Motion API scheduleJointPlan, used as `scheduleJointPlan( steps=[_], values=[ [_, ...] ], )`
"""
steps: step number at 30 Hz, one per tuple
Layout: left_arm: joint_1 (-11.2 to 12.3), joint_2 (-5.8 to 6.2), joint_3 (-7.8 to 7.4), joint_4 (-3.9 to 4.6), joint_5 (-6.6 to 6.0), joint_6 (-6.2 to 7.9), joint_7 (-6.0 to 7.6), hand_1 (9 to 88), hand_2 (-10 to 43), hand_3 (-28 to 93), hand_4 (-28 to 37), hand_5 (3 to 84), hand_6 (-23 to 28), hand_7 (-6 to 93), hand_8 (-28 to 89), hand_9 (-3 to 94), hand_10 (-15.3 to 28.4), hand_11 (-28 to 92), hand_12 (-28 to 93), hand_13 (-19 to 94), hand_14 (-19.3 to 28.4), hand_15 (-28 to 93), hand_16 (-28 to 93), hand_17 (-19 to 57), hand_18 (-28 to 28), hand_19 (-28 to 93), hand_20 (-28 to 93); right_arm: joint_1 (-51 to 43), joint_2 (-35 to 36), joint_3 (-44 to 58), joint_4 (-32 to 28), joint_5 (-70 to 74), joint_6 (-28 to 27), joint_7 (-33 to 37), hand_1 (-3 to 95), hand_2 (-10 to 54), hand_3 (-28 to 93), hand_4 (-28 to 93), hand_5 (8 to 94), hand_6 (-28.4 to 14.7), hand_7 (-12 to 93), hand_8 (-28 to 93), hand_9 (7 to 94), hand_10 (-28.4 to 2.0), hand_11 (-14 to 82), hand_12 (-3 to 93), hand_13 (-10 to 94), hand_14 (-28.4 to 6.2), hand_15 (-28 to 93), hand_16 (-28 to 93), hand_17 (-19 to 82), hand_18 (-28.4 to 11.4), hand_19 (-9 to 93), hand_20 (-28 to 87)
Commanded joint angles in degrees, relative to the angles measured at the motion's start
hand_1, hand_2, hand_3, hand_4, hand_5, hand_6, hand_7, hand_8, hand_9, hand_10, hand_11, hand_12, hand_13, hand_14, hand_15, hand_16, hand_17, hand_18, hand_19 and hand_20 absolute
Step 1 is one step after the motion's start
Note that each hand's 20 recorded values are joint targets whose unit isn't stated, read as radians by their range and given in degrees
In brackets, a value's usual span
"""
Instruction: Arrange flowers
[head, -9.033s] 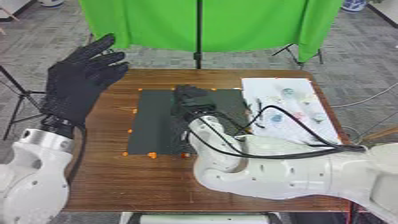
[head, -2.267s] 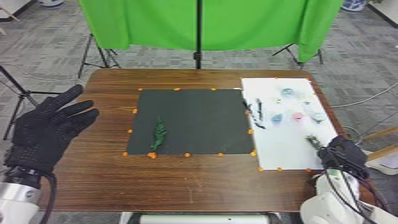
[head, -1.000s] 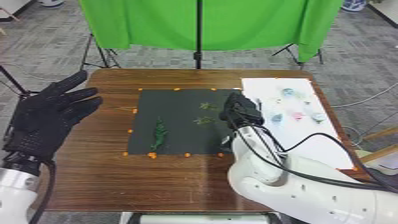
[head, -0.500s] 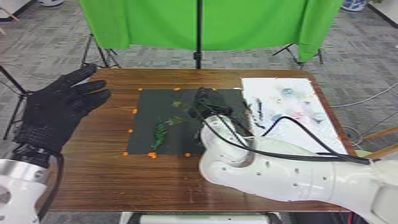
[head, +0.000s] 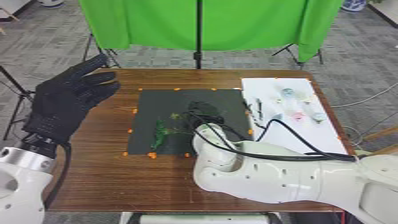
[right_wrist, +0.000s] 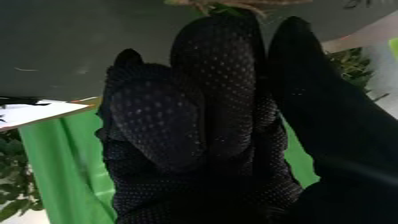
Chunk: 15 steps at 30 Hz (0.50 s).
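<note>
The black-gloved right hand (head: 204, 110) is pinching a leafy yellow-green sprig (head: 179, 129), best released low, inside the rectangular black sheet's (head: 153, 106) edges.

Sprig (right_wrist: 242, 4) cut off by wrist view's edge.

The left hand (head: 73, 97) hovers, fingers extended; right arm (head: 266, 172) bends inward.

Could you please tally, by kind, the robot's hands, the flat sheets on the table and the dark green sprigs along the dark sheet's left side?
Robot hands: 2 (left hand, right hand)
Flat sheets: 2 (dark sheet, white sheet)
Green sprig: 1
Total: 5
</note>
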Motion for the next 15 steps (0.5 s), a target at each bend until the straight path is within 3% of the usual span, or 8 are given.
scheduleJointPlan(
  steps=[1,8,12,15],
  values=[
    [-0.47,0.20,0.27,0.22,0.46,-1.06,-1.06,22.1,8.1,77,-27.3,34.5,9.6,14.6,-10,29.5,20.5,29,10,22,27.6,52,-11,-11.2,24.5,54,8,0.91,-1.68,-0.31,-0.18,-0.61,-3.27,0.33,42.5,-9.5,73,-26,93.6,-0.1,23,2,93.7,-11.7,42.4,14.0,89,-9.1,63,18,39,-22.9,93,7],
    [-1.51,0.47,1.48,0.62,0.44,-1.17,-1.22,22.2,8.0,77,-27.2,34.6,9.6,14.7,-10,29.6,20.5,29,10,22,27.6,52,-11,-11.2,24.5,54,8,2.55,-1.88,-2.34,0.55,-1.83,-3.26,1.62,38.9,-8.8,73,-25,93.6,0.2,24,-12,93.7,-11.6,41.7,14.1,89,-9.3,63,18,39,-23.1,93,6],
    [-0.70,0.01,0.86,0.35,0.53,-1.11,-1.39,22.2,8.0,77,-27.2,34.6,9.6,14.6,-10,29.6,20.6,29,10,22,27.6,52,-11,-11.2,24.6,54,8,2.55,-1.05,-2.26,-0.28,-2.74,-2.12,1.69,36.6,-7.6,72,-25,93.6,-0.1,23,-12,93.7,-11.5,41.3,14.0,89,-9.3,63,17,39,-23.3,93,6],
    [0.90,-0.93,-0.52,-0.25,0.71,-0.73,-1.85,22.3,8.0,77,-27.2,34.7,9.7,14.6,-10,29.6,20.6,29,10,22,27.6,52,-11,-11.2,24.6,54,8,1.85,0.53,-1.03,-1.97,-4.54,-1.34,1.19,35.2,-5.9,72,-25,93.0,0.0,22,-12,93.7,-11.5,40.6,13.9,89,-9.3,63,17,39,-23.3,93,6]
  ],
)
